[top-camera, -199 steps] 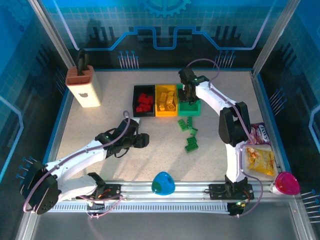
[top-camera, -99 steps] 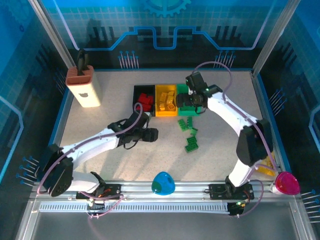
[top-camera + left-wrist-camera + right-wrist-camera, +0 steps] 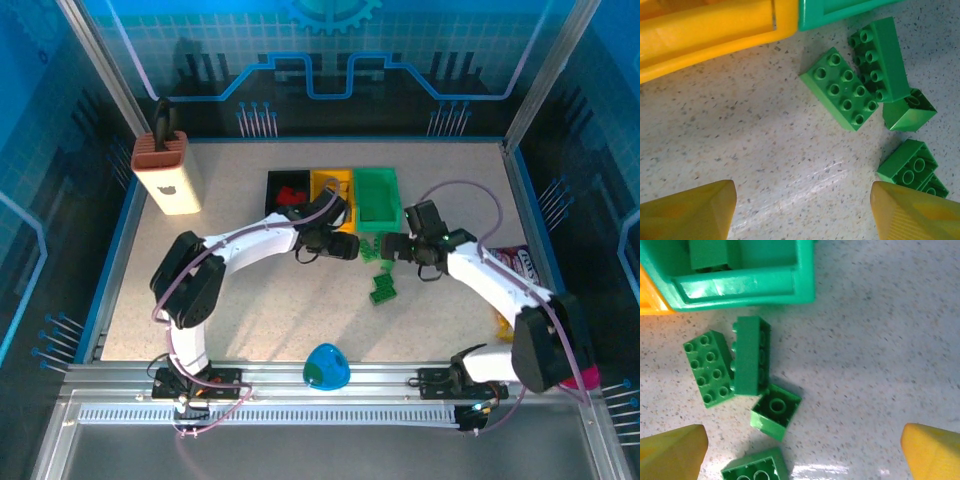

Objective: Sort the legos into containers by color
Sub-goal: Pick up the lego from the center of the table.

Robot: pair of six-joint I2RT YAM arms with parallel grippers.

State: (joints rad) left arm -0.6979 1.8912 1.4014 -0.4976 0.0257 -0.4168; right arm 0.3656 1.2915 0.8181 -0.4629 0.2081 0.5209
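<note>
We see the loose green legos [image 3: 383, 291] scattered on the speckled table [image 3: 230, 310] just in front of the green bin [image 3: 376, 178], which stands at the right end of a joined row with the yellow bin [image 3: 345, 178] and the black bin [image 3: 272, 190]. Red legos [image 3: 292, 195] lie in the black one. Close up, the green pieces are glossy and studded: a flat eight-stud brick [image 3: 710, 367] lies studs up, touching a longer brick [image 3: 751, 356] turned on its side, and a small brick [image 3: 775, 411] is tipped over with its hollow underside showing. One more green piece [image 3: 710, 252] sits inside the green bin. Both claws hover low over this cluster - the left gripper [image 3: 800, 210] and the right gripper [image 3: 800, 450] each have their yellow fingertips spread wide with nothing between them.
</note>
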